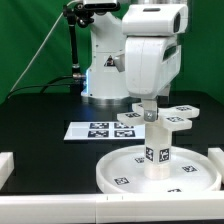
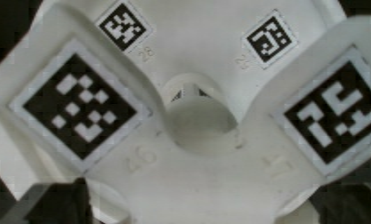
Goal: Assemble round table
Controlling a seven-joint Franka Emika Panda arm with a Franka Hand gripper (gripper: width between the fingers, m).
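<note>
Round disc [image 1: 130, 172]: white plastic, smooth, slight sheen on rim. Leg [image 1: 156, 140]: same white plastic, matt-ish, printed b/w tags on sides. Cross-shaped base [image 1: 166, 119] [image 2: 182, 110]: white plastic, smooth, matt in wrist view; tags look like flat matt print, crisp black on white, at approx 9 and 3 o'clock around hub. Marker board [image 1: 100, 129]: thin flat white sheet, paper/card-like, matt. Table [image 1: 40, 120]: black, matt, cloth-like, little glare. Arm housing [image 1: 150, 45]: white moulded plastic, glossy, soft highlights. Backdrop [image 1: 25, 40]: green, matt, fabric-like. Gripper finish: can't tell.
</note>
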